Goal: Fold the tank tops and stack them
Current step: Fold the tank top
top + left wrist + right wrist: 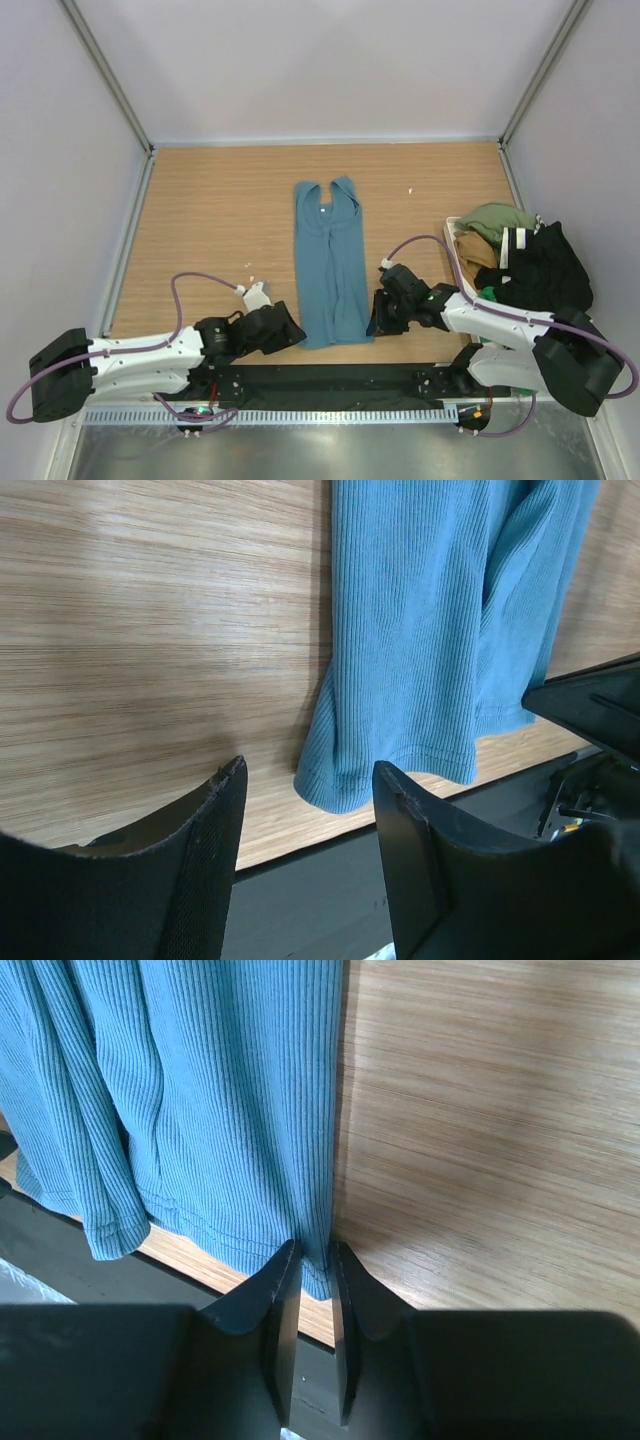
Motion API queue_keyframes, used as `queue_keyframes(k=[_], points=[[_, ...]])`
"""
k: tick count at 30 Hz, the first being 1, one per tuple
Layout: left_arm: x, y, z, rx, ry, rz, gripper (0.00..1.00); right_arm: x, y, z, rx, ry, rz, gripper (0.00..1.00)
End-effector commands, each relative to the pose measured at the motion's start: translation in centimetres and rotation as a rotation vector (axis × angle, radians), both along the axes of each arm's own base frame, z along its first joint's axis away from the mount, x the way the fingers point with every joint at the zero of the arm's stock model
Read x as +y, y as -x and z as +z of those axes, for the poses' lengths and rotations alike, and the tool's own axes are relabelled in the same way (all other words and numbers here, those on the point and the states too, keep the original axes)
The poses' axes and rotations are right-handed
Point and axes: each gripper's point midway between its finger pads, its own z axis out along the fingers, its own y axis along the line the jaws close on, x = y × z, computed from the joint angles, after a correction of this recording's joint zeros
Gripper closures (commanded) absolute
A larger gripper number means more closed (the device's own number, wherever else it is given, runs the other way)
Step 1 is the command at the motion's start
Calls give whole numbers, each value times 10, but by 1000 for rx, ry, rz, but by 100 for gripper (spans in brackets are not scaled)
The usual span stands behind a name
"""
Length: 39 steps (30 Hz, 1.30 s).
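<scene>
Teal tank top (330,265) lay stretched on the table (200,220)
Left gripper (310,770) stood released beside its hem; right gripper (316,1250) straddled the hem corner, narrowly parted; whether it grasped, I cannot tell

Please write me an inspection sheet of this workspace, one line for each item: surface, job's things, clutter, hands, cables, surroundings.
Surface: wood-grain table.
Job's things: teal top folded lengthwise at centre, straps at the far end; pile of tops, green, tan and black, at the right edge.
Clutter: small white bits on the table.
Hands: left hand open, holding nothing, by the top's near left corner; right hand almost closed at the near right corner, grip not certain.
Cables: purple cable looping at each arm.
Surroundings: white walls on three sides.
</scene>
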Motion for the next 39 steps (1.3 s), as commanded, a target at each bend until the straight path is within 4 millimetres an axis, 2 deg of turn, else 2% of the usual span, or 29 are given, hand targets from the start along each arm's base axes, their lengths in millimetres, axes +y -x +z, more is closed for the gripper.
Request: queue_keyframes(k=[1,5,10,11,14,21,22,24,29,32,34,39], points=[[6,-7,5,-44,-56,5,46,-4,0,3,-17,25,11,74],[-7,-10,21,-80,-70,-66,46,-3,0,2,-14,25,14,73],[-15,-8,24,-114,-138,-143,38,-2,-1,3,-13,23,20,73],[-20,-9,29,-124,-136,-148,37,-2,0,3,-12,20,21,73],[-25,-7,27,-111,-166,-173,40,-2,0,5,-13,18,24,73],[-27,4,0,-30,-242,-195,57,-2,3,5,-9,13,32,73],[-26,6,-4,-23,-249,-198,65,-2,3,6,-12,11,30,73],[-27,9,-8,-10,-248,-204,73,-3,4,5,-11,9,31,73],[-33,16,-9,4,-202,-220,85,-3,6,4,-9,3,31,75],[-33,17,-5,1,-155,-202,95,-2,9,5,0,-11,36,78],[-29,17,-3,0,-131,-176,100,2,11,8,6,-37,51,82],[-29,22,4,19,-70,-161,100,10,9,24,-15,-85,56,99]])
